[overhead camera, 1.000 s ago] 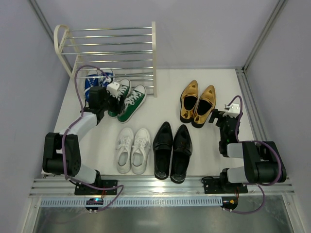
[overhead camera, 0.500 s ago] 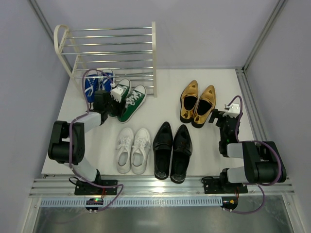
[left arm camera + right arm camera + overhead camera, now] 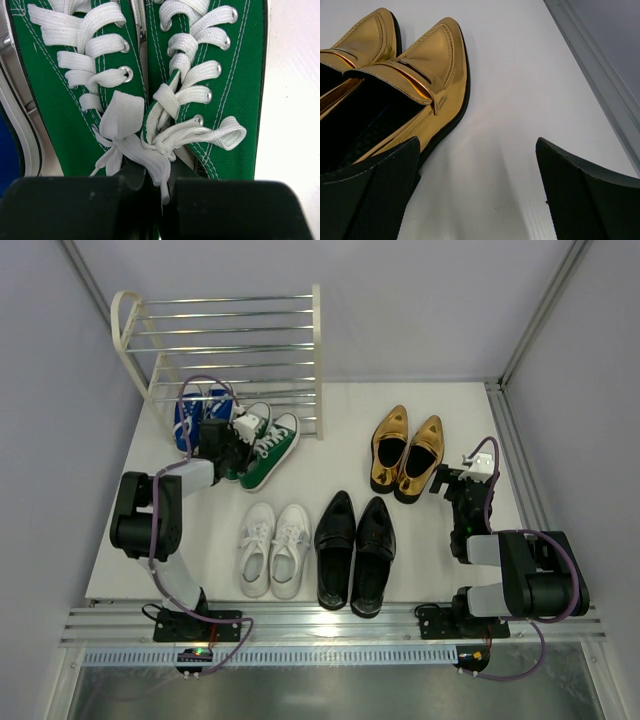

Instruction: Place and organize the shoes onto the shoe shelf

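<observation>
The green sneakers [image 3: 270, 450] lie side by side in front of the shoe shelf [image 3: 316, 340], toes toward it. My left gripper [image 3: 236, 447] sits low at their heel ends, shut where the two inner edges meet. In the left wrist view the green sneakers [image 3: 235, 75] fill the frame, and a white lace end hangs into the narrow slit of the left gripper [image 3: 160, 200]. My right gripper [image 3: 450, 480] rests open on the table beside the gold shoes [image 3: 407, 452]. Only bare table shows inside the right gripper [image 3: 477, 190], with a gold shoe [image 3: 420, 65] by its left finger.
Blue sneakers [image 3: 187, 412] lie under the shelf's lowest rods, just left of the green pair. White sneakers [image 3: 273, 550] and black loafers [image 3: 355, 552] stand side by side near the front edge. A metal rail [image 3: 515, 460] runs along the right side of the table.
My left gripper has slid right and forward onto the heel ends of the green sneakers and gone from open to shut. The right arm has not moved.
</observation>
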Controlling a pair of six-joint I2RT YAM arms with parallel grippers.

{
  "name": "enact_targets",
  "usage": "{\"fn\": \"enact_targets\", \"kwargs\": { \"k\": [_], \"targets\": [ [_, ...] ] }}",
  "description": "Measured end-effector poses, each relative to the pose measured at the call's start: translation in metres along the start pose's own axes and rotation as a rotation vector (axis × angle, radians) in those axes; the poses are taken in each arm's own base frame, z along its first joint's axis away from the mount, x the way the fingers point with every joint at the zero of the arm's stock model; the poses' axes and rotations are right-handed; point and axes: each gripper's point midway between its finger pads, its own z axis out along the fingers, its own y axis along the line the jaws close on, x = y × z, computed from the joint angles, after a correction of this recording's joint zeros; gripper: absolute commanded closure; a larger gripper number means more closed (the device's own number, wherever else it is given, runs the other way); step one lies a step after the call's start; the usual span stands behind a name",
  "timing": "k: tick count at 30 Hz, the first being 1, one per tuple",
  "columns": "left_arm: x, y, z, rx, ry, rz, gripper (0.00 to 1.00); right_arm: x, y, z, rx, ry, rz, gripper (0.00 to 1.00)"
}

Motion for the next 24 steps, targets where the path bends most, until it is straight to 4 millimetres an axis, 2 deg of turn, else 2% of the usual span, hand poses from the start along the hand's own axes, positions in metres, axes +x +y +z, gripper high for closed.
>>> {"fn": "enact_targets", "kwargs": {
  "k": [6,14,18,24],
  "targets": [
    [-0.002,0.000,-0.002,-0.015,-0.016,-0.030,1.00,0.000,0.000,0.000,0.000,0.000,0.000,0.03],
    [-0.005,0.004,-0.008,-0.094,-0.039,-0.164,1.00,0.000,0.000,0.000,0.000,0.000,0.000,0.03],
    [-0.017,0.006,-0.007,-0.135,-0.055,-0.199,1.00,0.000,0.000,0.000,0.000,0.000,0.000,0.03],
    [-0.048,0.008,-0.005,-0.184,-0.111,-0.221,1.00,0.000,0.000,0.000,0.000,0.000,0.000,0.03]
  ]
}}
